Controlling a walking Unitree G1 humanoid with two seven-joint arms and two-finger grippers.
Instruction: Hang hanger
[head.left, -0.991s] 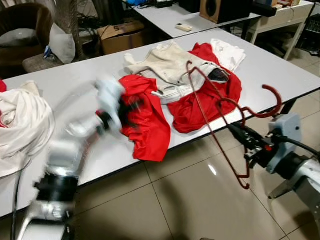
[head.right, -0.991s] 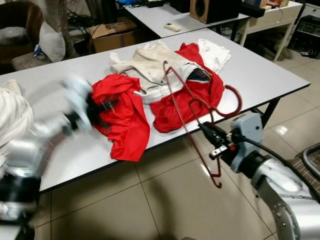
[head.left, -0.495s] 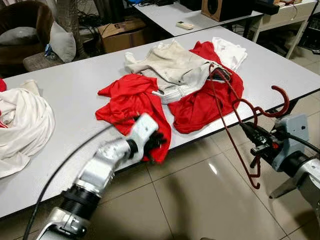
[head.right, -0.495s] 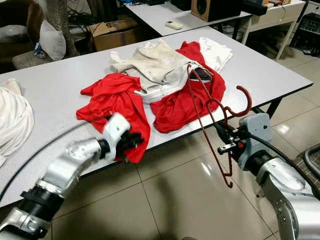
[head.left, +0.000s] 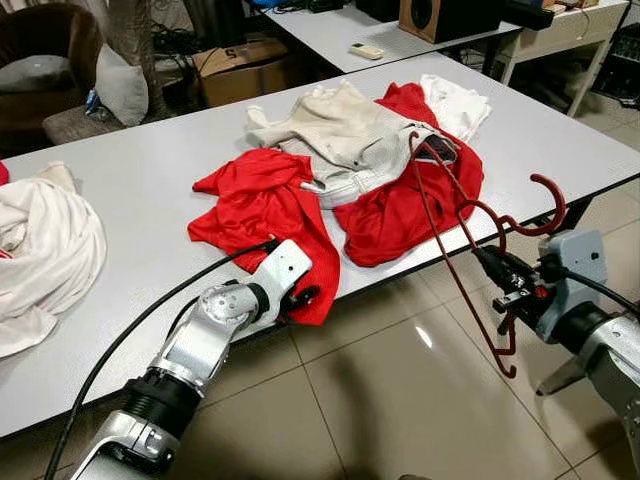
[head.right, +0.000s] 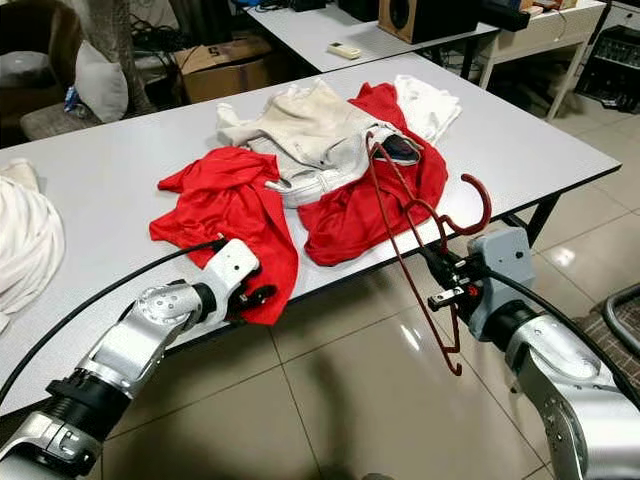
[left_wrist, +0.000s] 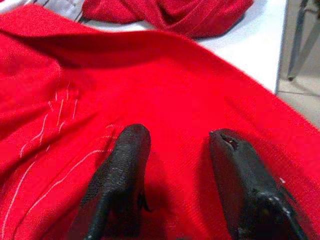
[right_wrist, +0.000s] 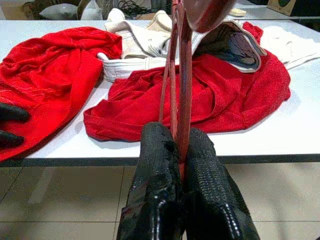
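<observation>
Two hands observed: right hand (head.right: 440, 283) clamps dark red hanger (head.right: 405, 235) off the desk (head.left: 140, 170) edge; left hand (left_wrist: 175, 175), fingers parted, presses red shirt (head.left: 265, 205). Cream garment (head.left: 345, 130) lies beyond.

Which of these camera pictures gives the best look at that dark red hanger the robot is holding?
The right eye view: the whole hanger shows, hook to bottom bar, held off the table edge by the right gripper. The left eye view shows it nearly as well. The right wrist view shows just its thin bars pinched between the fingers.
</observation>
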